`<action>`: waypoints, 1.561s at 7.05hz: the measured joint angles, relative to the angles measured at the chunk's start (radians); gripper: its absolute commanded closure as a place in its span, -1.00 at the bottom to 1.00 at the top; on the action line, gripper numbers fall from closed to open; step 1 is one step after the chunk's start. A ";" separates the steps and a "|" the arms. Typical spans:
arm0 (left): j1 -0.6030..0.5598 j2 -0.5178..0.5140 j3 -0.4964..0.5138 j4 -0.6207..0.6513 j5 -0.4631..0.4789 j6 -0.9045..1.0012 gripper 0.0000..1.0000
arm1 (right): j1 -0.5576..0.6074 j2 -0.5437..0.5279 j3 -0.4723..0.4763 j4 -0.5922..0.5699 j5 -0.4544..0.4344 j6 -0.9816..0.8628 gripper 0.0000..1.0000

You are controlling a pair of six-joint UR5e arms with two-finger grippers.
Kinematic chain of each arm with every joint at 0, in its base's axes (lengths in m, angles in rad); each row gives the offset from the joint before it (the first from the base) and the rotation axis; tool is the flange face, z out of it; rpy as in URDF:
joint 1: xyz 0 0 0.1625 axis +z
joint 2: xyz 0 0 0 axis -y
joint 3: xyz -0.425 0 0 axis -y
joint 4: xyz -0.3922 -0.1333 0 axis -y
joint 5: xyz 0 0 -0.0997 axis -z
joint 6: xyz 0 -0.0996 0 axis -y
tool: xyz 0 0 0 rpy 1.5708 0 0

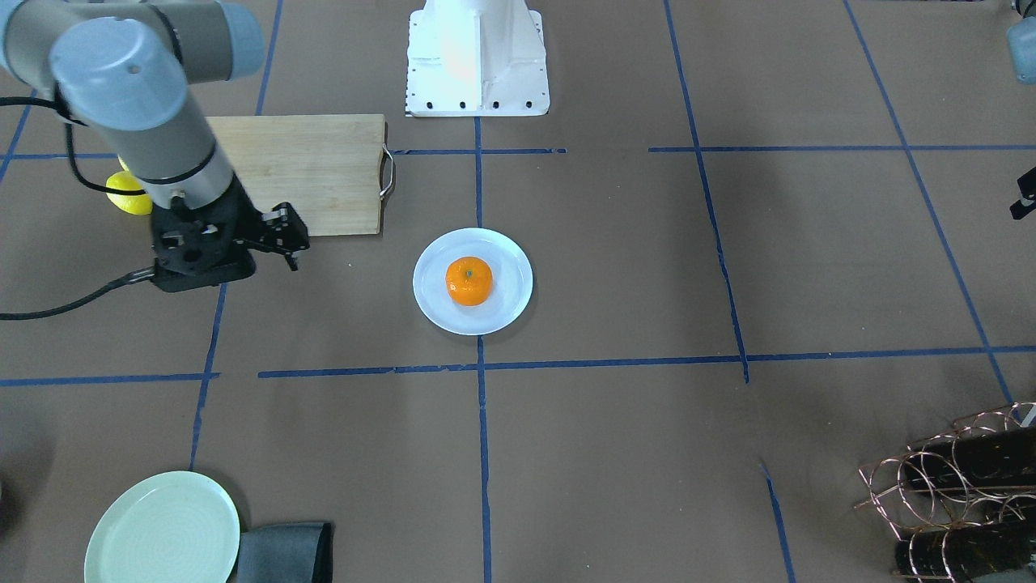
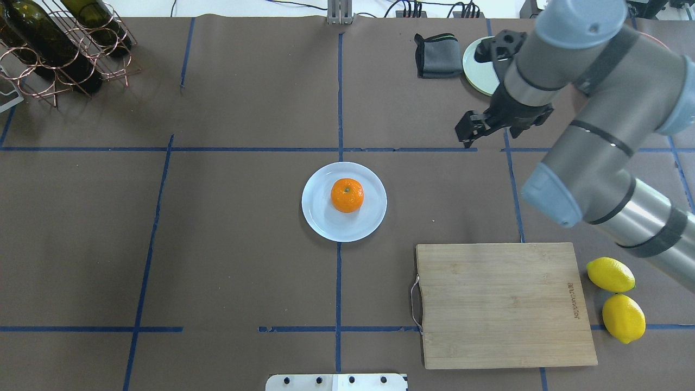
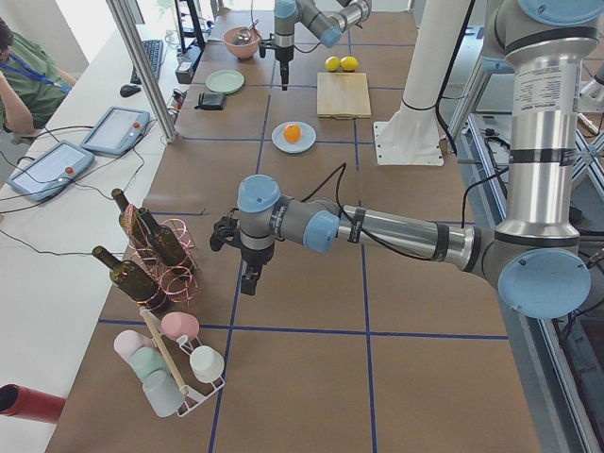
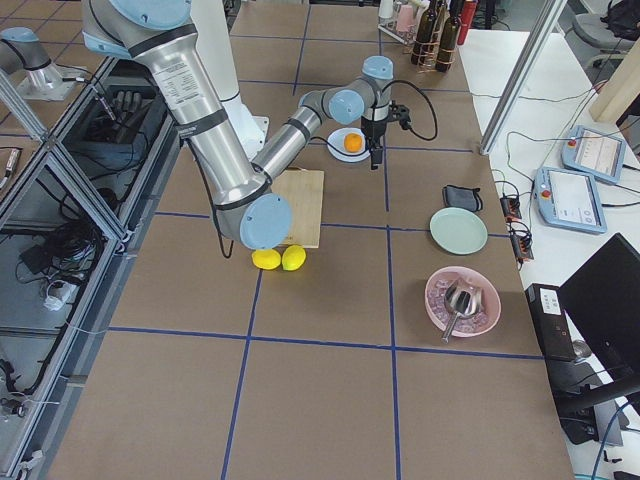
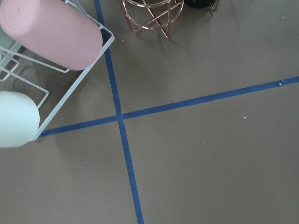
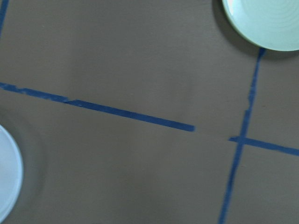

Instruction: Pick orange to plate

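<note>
The orange (image 2: 347, 195) lies on the pale bluish-white plate (image 2: 320, 220) at the table's middle, a little right of the plate's centre in the overhead view; it also shows as the orange (image 1: 469, 281) on the plate (image 1: 510, 308) in the front-facing view. My right gripper (image 2: 468, 131) hovers above the table to the right of and beyond the plate, well apart from it, and looks open with nothing held. My left gripper (image 3: 247, 281) shows only in the exterior left view, near the wine rack, and it is open with nothing held.
A wooden cutting board (image 2: 502, 304) lies at the near right with two lemons (image 2: 610, 274) beside it. A mint-green plate (image 1: 162, 530) and a grey cloth (image 2: 434, 61) sit at the far right. A copper bottle rack (image 2: 59, 49) stands far left, next to a cup rack (image 5: 56, 70).
</note>
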 measured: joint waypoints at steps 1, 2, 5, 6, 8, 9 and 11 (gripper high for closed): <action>-0.043 0.015 0.015 0.008 -0.027 0.018 -1.00 | 0.078 -0.058 0.006 -0.004 0.036 -0.098 -1.00; -0.090 0.022 0.039 0.010 -0.039 0.026 -1.00 | 0.153 -0.113 0.006 -0.003 0.071 -0.186 -1.00; -0.135 0.014 0.080 0.010 -0.042 0.024 -1.00 | 0.358 -0.246 -0.048 0.007 0.186 -0.436 -1.00; -0.136 0.007 0.081 0.010 -0.041 0.020 -1.00 | 0.418 -0.278 -0.085 0.007 0.200 -0.537 -1.00; -0.136 0.003 0.079 0.011 -0.041 0.018 -1.00 | 0.548 -0.306 -0.212 0.010 0.233 -0.738 -1.00; -0.136 0.002 0.077 0.012 -0.040 0.018 -1.00 | 0.600 -0.311 -0.275 0.011 0.248 -0.815 -1.00; -0.137 0.002 0.077 0.012 -0.039 0.018 -1.00 | 0.636 -0.337 -0.320 0.023 0.244 -0.850 -1.00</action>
